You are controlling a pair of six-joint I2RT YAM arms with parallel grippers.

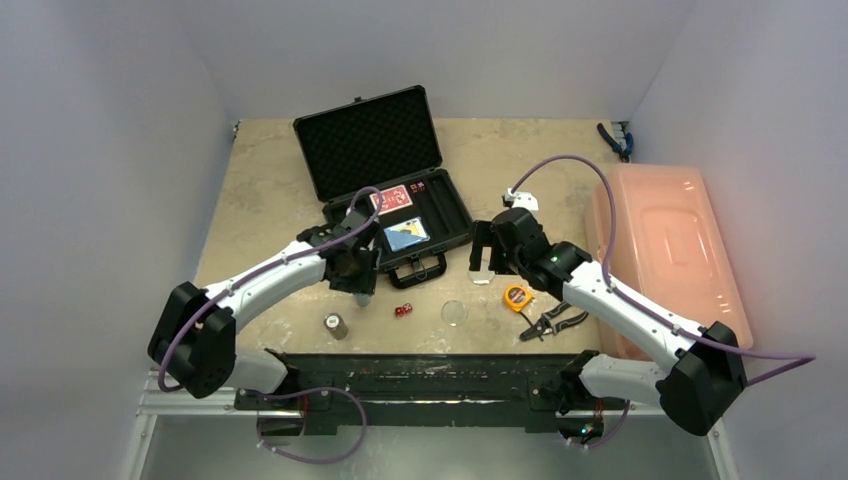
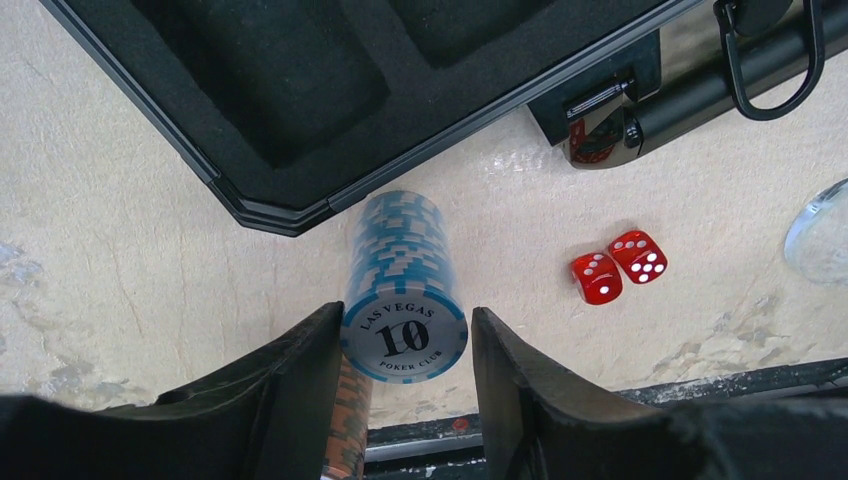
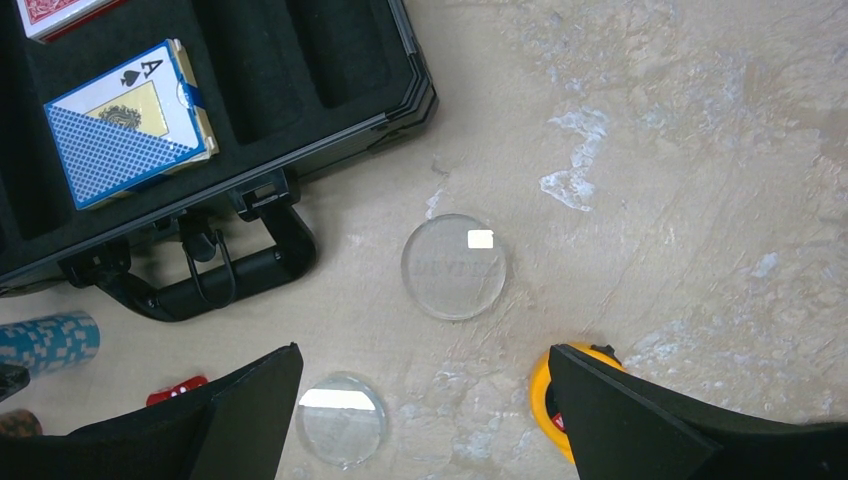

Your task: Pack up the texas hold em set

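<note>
The black briefcase (image 1: 437, 215) lies open, lid up, with a red deck (image 1: 395, 198) and a blue deck (image 1: 405, 236) in its foam. My left gripper (image 2: 407, 315) is open around an upright blue chip stack (image 2: 400, 270) by the case's front edge; the left finger touches it and a gap shows at the right finger. A brown chip stack (image 1: 336, 326) stands nearer the arms. Two red dice (image 2: 618, 267) lie right of the blue stack. My right gripper (image 3: 425, 365) is open and empty above two clear discs (image 3: 453, 267) (image 3: 340, 420).
An orange-yellow tape measure (image 1: 517, 297) and black-handled pliers (image 1: 550, 320) lie by the right arm. A pink translucent bin (image 1: 665, 250) fills the right side. Blue-handled pliers (image 1: 615, 140) lie at the back right corner. The case handle (image 3: 220, 280) sticks out toward the arms.
</note>
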